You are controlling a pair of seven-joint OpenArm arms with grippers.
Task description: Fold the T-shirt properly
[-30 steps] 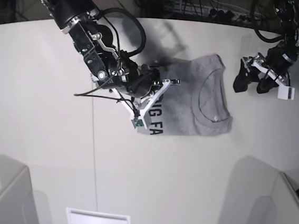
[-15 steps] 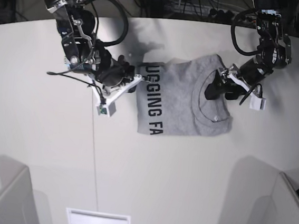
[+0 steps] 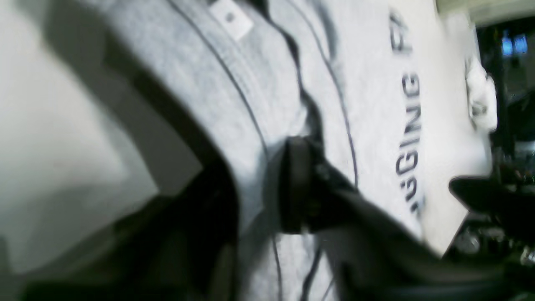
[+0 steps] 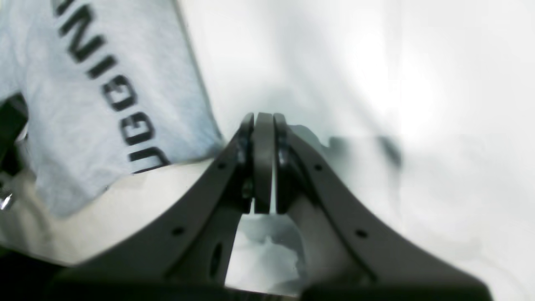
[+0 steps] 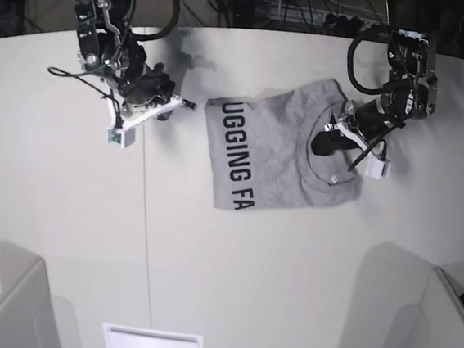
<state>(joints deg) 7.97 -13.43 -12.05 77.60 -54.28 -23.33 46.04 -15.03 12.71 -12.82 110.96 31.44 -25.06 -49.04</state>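
The T-shirt (image 5: 279, 150) is lying on the white bench (image 5: 286, 294), partly folded into a rough rectangle. One edge has a strip flipped over so the black block lettering shows, reading something like "UGGING FA" running down its left side in the base view. The collar and its small tag sit toward the right side of the shirt.

The left gripper (image 5: 327, 142) is down on the shirt right at the collar. From the left wrist view, grey cloth of the T-shirt (image 3: 259, 125) runs up between the two dark fingers (image 3: 299, 184), so the jaws look pinched on the fabric near the neckline, though the picture is pretty blurry. The lettering shows further off in that same view.

The right gripper (image 5: 166, 103) is off the shirt, hanging over bare bench just beside the lettered edge. In the right wrist view the right gripper (image 4: 262, 121) has its jaws pressed fully together with nothing between them, and the corner of the T-shirt (image 4: 104, 104) with the letters sits off to the side, not touching.
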